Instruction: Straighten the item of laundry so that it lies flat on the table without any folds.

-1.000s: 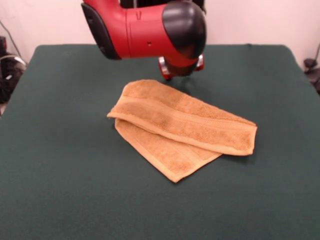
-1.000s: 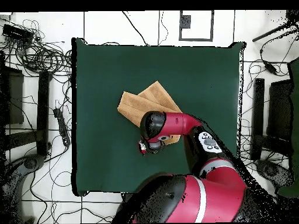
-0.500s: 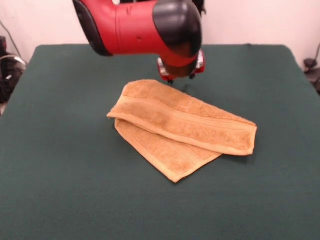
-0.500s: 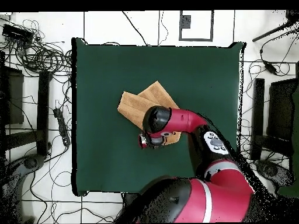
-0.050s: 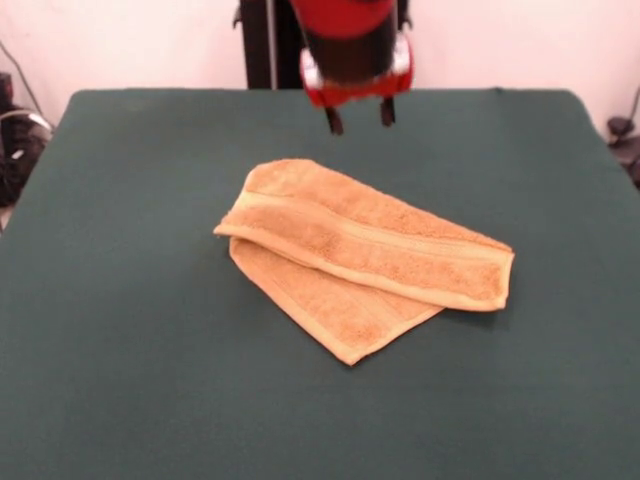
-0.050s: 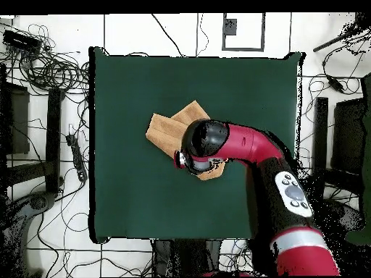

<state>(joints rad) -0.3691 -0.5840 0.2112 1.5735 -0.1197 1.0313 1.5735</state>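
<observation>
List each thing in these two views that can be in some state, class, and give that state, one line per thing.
Orange-tan terry-cloth hand towel: folded over itself, the upper layer askew across the lower, not flat.
Red and black gripper: open, empty, raised above the table behind the towel's far edge, touching nothing.
Dark green cloth-covered table: bears only the towel.

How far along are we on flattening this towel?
Nothing looks done yet: the towel is folded over itself, one layer lying across the other on the green table. Nothing is in hand either; the pincer hangs open and empty above the towel's far end, clear of the cloth. Left to do: grip an edge of the top layer, unfold it, and smooth the towel flat.
</observation>
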